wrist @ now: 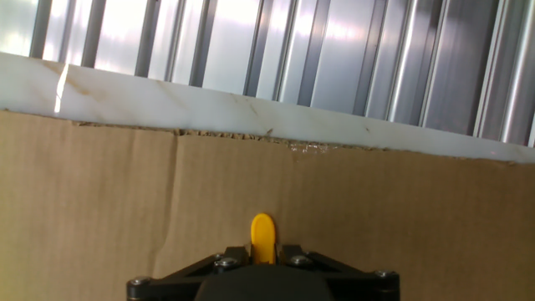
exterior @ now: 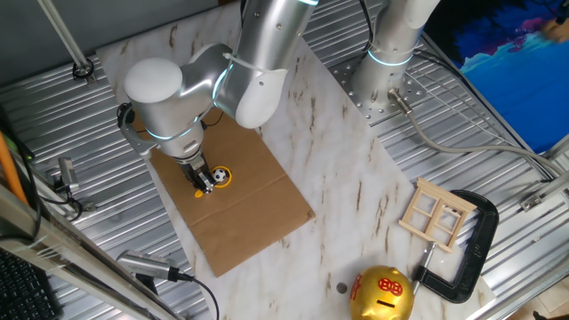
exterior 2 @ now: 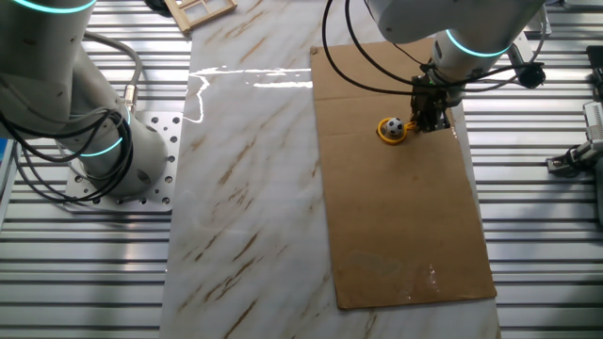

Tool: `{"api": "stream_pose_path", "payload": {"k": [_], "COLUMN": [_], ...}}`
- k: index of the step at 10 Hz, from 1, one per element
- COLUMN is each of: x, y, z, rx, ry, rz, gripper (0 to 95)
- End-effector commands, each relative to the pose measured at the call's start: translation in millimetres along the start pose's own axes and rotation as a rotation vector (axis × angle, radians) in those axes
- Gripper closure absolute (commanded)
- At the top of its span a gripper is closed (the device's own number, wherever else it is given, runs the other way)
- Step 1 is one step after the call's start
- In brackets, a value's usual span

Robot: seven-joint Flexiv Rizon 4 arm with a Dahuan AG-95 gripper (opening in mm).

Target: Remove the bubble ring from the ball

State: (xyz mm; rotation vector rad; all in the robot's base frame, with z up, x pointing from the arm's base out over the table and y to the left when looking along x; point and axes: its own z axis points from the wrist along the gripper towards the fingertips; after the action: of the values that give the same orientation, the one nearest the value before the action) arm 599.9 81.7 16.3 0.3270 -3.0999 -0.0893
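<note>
The gripper (exterior: 199,180) is pinching the handle of the light, stiff plastic bubble ring (exterior 2: 391,135), narrow jaws straddling it; the ball (exterior 2: 394,125) is sitting just beyond, likely rolling easily.

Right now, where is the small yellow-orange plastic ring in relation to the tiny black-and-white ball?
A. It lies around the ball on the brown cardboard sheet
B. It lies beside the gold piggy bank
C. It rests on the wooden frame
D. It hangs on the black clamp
A: the small yellow-orange plastic ring circles the tiny black-and-white ball on the brown cardboard sheet, its handle at the end effector.
</note>
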Motion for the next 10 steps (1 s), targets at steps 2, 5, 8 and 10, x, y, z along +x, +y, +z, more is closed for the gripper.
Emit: {"api": "stream_pose_path", "payload": {"k": [2, 5, 8, 10], "x": [0.0, 0.0, 3.1, 3.4], "y": [-0.1, -0.1, 2.8, 3.1], "z": [0.2, 0.2, -5.7, -6.4], "rx": [0.001, 0.001, 0.006, 0.005], "ry": [0.000, 0.000, 0.005, 0.004], "rz": [-0.001, -0.001, -0.015, -0.016], "gripper": [95.0, 95.0, 95.0, 95.0]}}
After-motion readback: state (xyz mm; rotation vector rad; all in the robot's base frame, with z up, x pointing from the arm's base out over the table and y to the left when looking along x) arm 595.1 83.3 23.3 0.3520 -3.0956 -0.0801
